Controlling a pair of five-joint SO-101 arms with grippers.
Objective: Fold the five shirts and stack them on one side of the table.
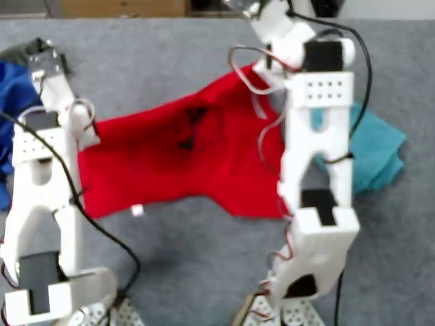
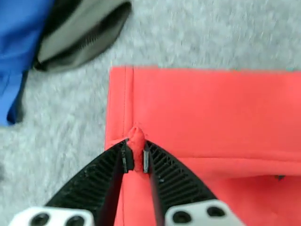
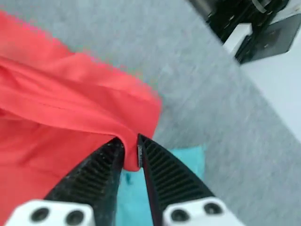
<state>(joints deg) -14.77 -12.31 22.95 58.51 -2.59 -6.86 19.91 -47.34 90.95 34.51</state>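
A red shirt [image 1: 183, 159] with a dark print lies stretched across the grey table between the two arms. My left gripper [image 1: 87, 132] is at the shirt's left edge. In the left wrist view that gripper [image 2: 135, 157] is shut on a small pinch of the red shirt [image 2: 211, 117] near its hemmed edge. My right gripper [image 1: 258, 71] holds the far right corner. In the right wrist view it [image 3: 130, 153] is shut on a fold of the red shirt [image 3: 61, 117]. A teal shirt [image 1: 374, 149] lies flat behind the right arm, and a blue shirt [image 1: 10, 102] lies at the far left.
A grey-green garment [image 2: 80, 37] lies next to the blue shirt [image 2: 19, 42] by the left arm. The teal shirt [image 3: 188, 165] sits just under the right gripper. Black equipment [image 3: 244, 23] stands beyond the table's far edge. Bare grey table [image 1: 190, 272] lies in front of the red shirt.
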